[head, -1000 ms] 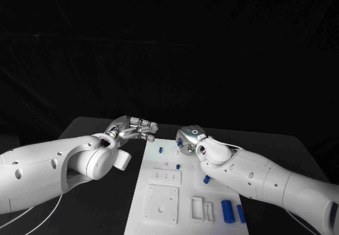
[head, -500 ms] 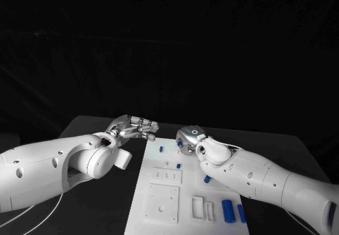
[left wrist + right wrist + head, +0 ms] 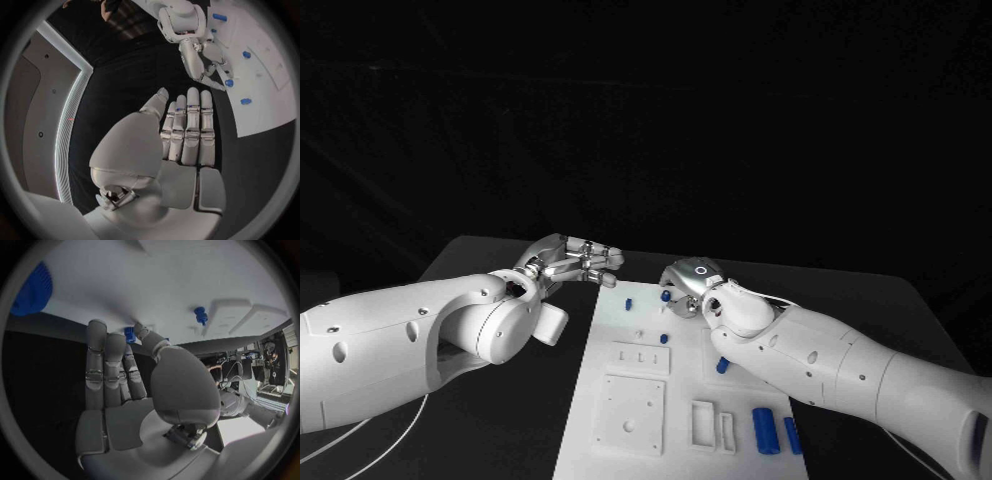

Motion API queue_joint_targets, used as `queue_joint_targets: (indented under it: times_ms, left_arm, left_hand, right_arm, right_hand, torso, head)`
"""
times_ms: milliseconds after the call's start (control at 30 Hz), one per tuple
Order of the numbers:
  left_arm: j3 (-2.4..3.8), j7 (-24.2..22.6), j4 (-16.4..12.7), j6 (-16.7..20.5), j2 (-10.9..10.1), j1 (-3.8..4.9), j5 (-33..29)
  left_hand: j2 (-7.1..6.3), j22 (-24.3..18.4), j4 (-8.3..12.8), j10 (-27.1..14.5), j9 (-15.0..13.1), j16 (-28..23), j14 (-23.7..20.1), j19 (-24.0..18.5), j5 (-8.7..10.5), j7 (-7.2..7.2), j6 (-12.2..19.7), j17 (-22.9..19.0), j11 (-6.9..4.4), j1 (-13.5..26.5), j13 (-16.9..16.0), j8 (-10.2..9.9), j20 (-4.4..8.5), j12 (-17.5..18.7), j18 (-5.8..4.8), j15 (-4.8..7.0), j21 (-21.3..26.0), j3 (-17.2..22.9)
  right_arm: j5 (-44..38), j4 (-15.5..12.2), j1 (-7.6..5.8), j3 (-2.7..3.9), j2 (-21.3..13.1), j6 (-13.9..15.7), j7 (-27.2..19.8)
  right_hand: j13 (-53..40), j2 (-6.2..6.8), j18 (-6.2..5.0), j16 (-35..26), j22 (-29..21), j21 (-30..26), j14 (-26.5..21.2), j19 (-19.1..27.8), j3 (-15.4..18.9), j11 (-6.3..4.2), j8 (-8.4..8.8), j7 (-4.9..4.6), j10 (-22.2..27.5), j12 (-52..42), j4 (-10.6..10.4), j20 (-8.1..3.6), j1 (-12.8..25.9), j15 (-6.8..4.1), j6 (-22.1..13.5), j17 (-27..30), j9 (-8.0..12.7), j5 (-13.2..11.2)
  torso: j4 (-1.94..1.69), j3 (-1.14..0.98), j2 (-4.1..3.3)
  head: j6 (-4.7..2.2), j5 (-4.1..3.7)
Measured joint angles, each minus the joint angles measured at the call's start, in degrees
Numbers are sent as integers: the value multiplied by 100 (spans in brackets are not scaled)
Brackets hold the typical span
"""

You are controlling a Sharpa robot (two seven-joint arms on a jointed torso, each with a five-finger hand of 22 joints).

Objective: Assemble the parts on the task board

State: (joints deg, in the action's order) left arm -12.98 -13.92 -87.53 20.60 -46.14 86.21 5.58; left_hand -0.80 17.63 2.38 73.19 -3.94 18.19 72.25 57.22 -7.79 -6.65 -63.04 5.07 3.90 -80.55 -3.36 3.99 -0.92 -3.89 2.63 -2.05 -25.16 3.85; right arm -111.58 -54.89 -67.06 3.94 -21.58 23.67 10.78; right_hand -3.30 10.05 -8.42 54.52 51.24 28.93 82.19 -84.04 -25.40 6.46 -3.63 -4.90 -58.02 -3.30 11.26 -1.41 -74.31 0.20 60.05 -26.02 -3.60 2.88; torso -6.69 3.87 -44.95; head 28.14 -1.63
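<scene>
Two hands hover at the board's (image 3: 635, 400) far end. The right hand (image 3: 687, 285) has edged toward a small blue part (image 3: 229, 83) since a second ago — fingertips opening near it, I judge. The left hand (image 3: 574, 261) stays open, empty.

Two glossy white arms with silver, segmented metal hands

The left arm (image 3: 423, 340) and right arm (image 3: 855, 375) wear smooth white shells with small dark screw holes and rounded wrist housings. The left hand (image 3: 571, 261) and right hand (image 3: 689, 283) are silver; a ring mark sits atop the right one. Thin white cables (image 3: 380, 440) trail under the left arm.
</scene>
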Motion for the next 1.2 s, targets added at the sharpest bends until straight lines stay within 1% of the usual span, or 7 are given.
queue_joint_targets:
  times_ms: [100,333,700,833,1033,1100,1200]
  left_arm:
    - [0,1,10,-1,-4,0,1]
    - [-1,2,19,-1,-47,1,2]
    - [-1,4,27,-1,-113,3,4]
    - [-6,4,41,-2,-120,3,5]
    - [-26,4,48,-11,-119,3,5]
    - [-30,4,54,-15,-119,3,5]
    - [-33,4,64,-22,-116,3,5]
  left_hand:
    - [0,0,0,-21,0,0,0,0,0,0,0,0,21,0,0,0,0,0,0,0,0,0]
    - [0,0,0,-21,0,0,0,0,0,0,0,1,21,0,0,0,0,0,0,0,0,0]
    - [0,5,0,-21,0,0,0,0,0,0,0,1,21,0,0,0,0,0,0,0,0,0]
    - [0,5,0,-21,0,0,0,0,0,0,0,1,21,0,0,0,0,0,0,0,0,0]
    - [0,4,0,-21,0,0,0,0,0,0,0,1,21,0,0,0,0,0,0,0,0,0]
    - [0,4,0,-21,0,0,0,0,0,0,0,1,21,0,0,0,0,0,0,0,0,0]
    - [0,4,0,-21,0,0,0,0,0,0,0,1,21,0,0,0,0,0,0,0,0,0]
  right_arm:
    - [51,-108,-1,-2,-76,52,0]
    - [194,-658,-3,11,-539,167,-6]
    - [840,-1396,-13,381,-1657,144,-6]
    - [1216,-1414,-14,440,-1880,1,-38]
    - [1599,-1282,-13,462,-1951,-269,-129]
    - [1683,-1218,-12,467,-1942,-366,-166]
    - [1791,-1093,-12,470,-1891,-516,-224]
  right_hand:
    - [0,39,-49,0,-57,-138,0,0,246,9,0,-1,8,0,-234,0,-235,1,-2,29,0,0]
    - [-1,44,-61,0,-54,-145,0,0,266,-39,0,-6,-191,0,-277,0,-240,1,2,37,0,0]
    - [-19,74,-27,41,126,-87,13,16,-366,-346,-1,-174,-1525,0,-236,-131,49,-178,220,7,-1,50]
    - [-58,72,142,72,257,10,-14,1,193,-482,-1,-168,-1984,-16,-332,-273,107,-296,243,-63,-1,291]
    - [-388,35,190,90,493,276,4,8,885,-690,-1,-100,-2519,-417,-402,-404,71,-457,267,-147,-1,491]
    - [-2163,-193,360,228,836,677,-29,8,1627,-704,-1,-48,-1895,-2236,-460,-506,-95,-523,275,-346,-4,673]
    - [-4263,-253,362,419,1337,1209,-79,7,2015,-707,-1,-65,-1038,-4223,-538,-506,-79,-498,219,-790,-7,760]
  torso:
    - [2,0,1]
    - [35,-7,5]
    - [163,-55,25]
    - [215,-79,29]
    - [247,-114,25]
    - [247,-127,18]
    - [243,-146,5]
  head:
    - [-10,-3]
    - [-48,-16]
    - [-118,-83]
    - [-126,-110]
    - [-119,-133]
    - [-113,-143]
    - [-111,-156]
